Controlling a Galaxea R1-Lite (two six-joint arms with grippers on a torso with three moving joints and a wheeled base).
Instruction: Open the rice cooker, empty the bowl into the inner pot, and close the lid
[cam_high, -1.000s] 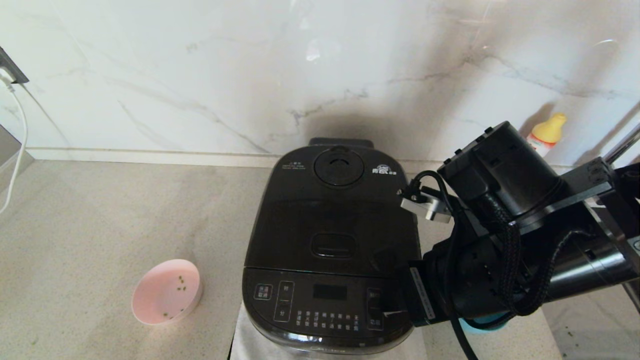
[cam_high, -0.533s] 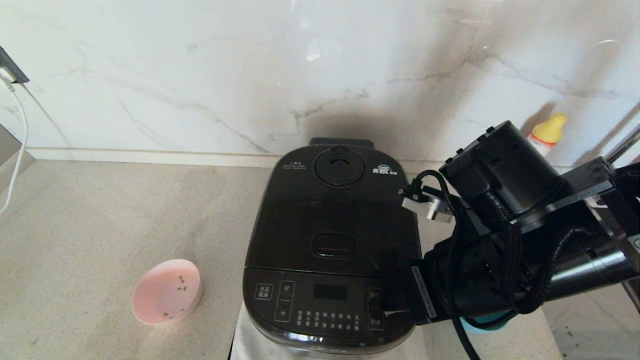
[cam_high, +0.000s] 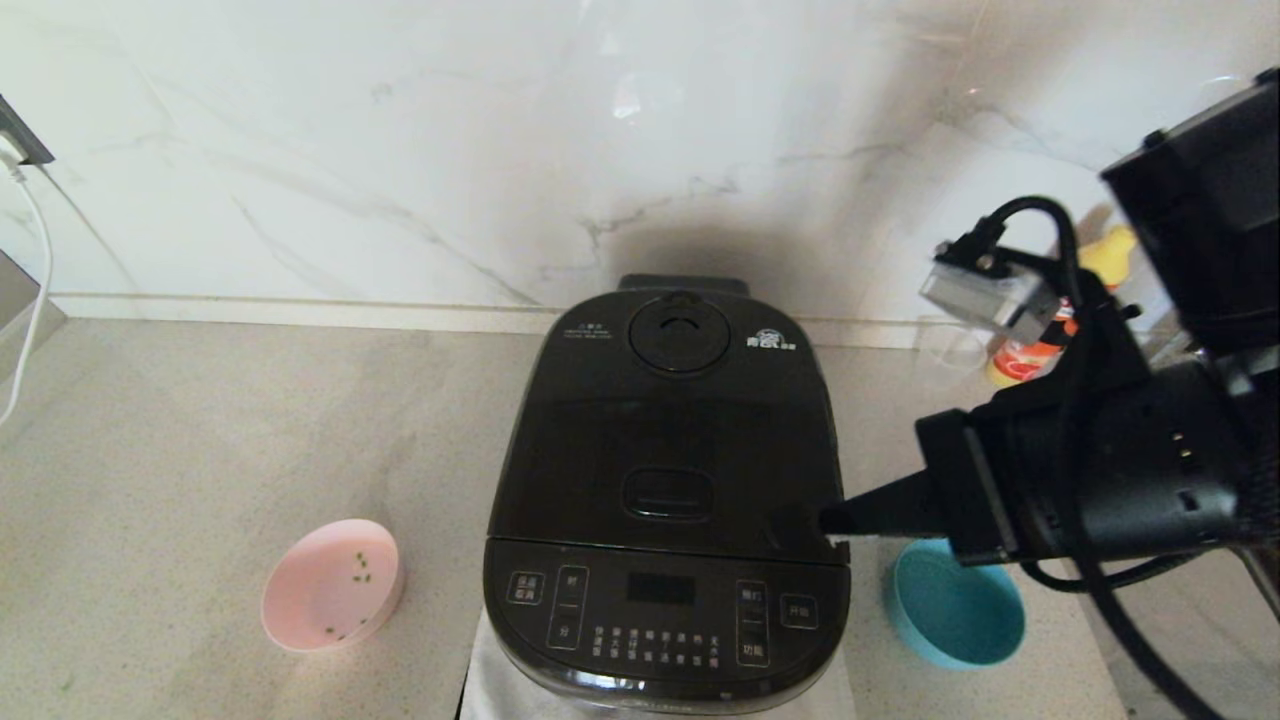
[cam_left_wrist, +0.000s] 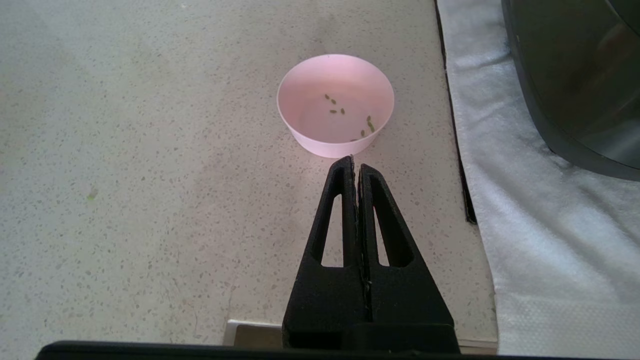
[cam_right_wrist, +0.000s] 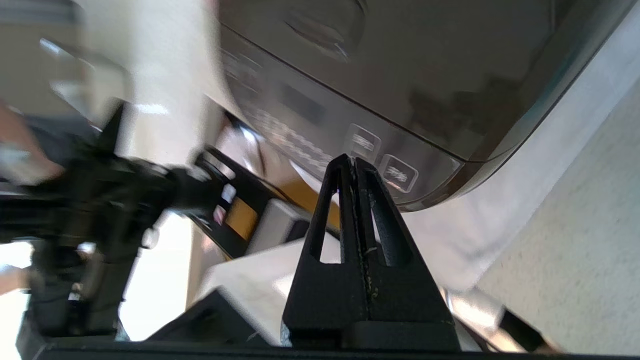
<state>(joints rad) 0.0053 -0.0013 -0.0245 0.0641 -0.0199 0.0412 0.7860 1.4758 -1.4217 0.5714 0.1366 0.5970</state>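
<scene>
The black rice cooker (cam_high: 668, 500) stands at the counter's middle with its lid (cam_high: 670, 430) shut, so the inner pot is hidden. The latch button (cam_high: 667, 493) sits mid-lid. My right gripper (cam_high: 832, 518) is shut and empty; its tip hangs at the lid's right front corner, above the button panel (cam_right_wrist: 350, 145). A pink bowl (cam_high: 333, 585) holding a few green grains sits left of the cooker. My left gripper (cam_left_wrist: 355, 161) is shut and empty, just short of the pink bowl (cam_left_wrist: 335, 104) in the left wrist view. A blue bowl (cam_high: 958, 606) sits right of the cooker.
A white cloth (cam_left_wrist: 540, 200) lies under the cooker. A yellow-capped bottle (cam_high: 1030, 350) stands by the marble wall at the back right, partly behind my right arm. A white cable (cam_high: 35, 290) hangs at the far left.
My right arm has lifted and swung right, off the front panel. The panel's right buttons and the blue bowl have come into view. The cooker and pink bowl have not moved.
</scene>
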